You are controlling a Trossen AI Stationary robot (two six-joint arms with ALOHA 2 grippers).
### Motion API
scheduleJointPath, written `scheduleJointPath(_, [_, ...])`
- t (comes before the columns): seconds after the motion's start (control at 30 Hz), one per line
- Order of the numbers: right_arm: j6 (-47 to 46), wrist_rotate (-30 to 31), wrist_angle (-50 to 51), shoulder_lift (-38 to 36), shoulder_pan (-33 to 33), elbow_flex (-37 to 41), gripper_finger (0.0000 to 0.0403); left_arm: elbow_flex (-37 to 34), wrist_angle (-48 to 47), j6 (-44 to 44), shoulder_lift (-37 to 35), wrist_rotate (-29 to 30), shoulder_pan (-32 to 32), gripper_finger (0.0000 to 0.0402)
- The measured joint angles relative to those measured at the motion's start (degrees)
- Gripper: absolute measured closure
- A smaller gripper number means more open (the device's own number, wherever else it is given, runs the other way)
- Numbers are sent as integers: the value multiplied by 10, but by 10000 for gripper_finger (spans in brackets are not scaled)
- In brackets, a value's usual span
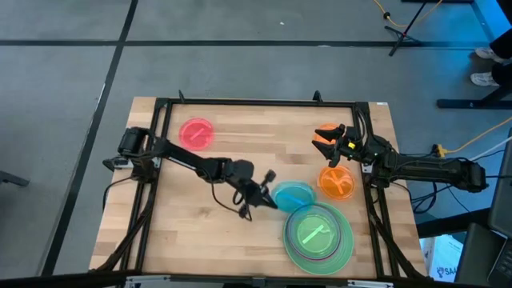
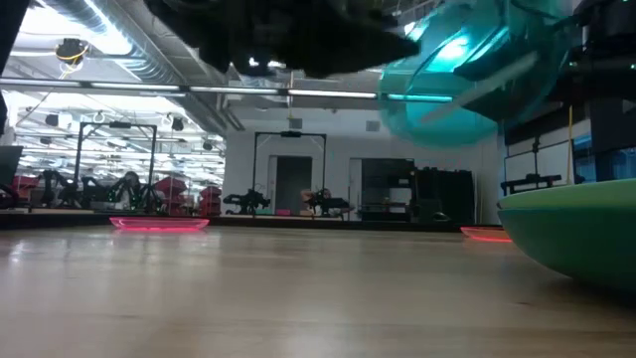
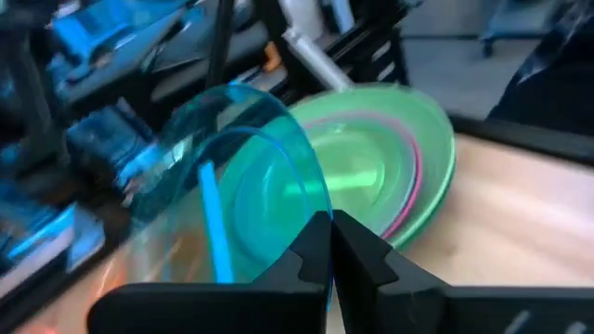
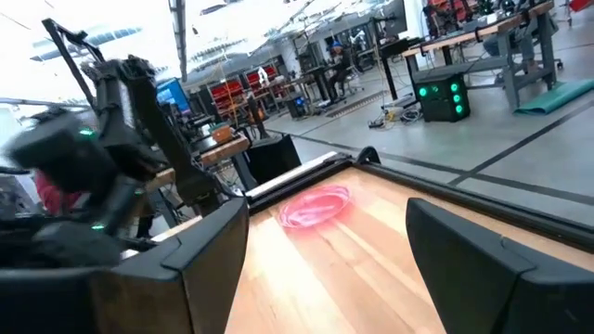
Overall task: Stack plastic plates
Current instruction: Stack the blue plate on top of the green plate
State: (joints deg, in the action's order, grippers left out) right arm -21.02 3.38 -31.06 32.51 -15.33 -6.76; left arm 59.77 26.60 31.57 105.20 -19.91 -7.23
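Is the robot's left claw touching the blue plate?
Touching. In the left wrist view, the left gripper is pinched shut on the teal plate's rim.

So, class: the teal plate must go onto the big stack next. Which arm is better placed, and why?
Left. The left gripper is shut on the teal plate, held above the table beside the stack. The right gripper hangs open toward the far side, holding nothing.

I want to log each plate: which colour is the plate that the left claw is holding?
Translucent teal. The plate is pinched at its rim by the left claw; the left wrist view shows it best.
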Motion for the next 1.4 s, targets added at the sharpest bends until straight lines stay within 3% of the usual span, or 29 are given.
scheduleJointPath(0.4, [-23,-14,21,0,0,0,120,177,-4,-17,158,-36,-58,399])
scheduleJointPath(0.67, [-27,-16,39,0,0,0,120,251,-2,-55,240,2,-65,399])
scheduleJointPath(0.97, [-27,-20,47,0,0,0,120,254,-16,-70,248,27,-65,393])
scheduleJointPath(1.23, [-27,-20,47,0,0,0,120,254,-56,-75,240,55,-67,316])
scheduleJointPath(1.4, [-27,-19,46,0,0,0,120,254,-140,-76,196,87,-67,288])
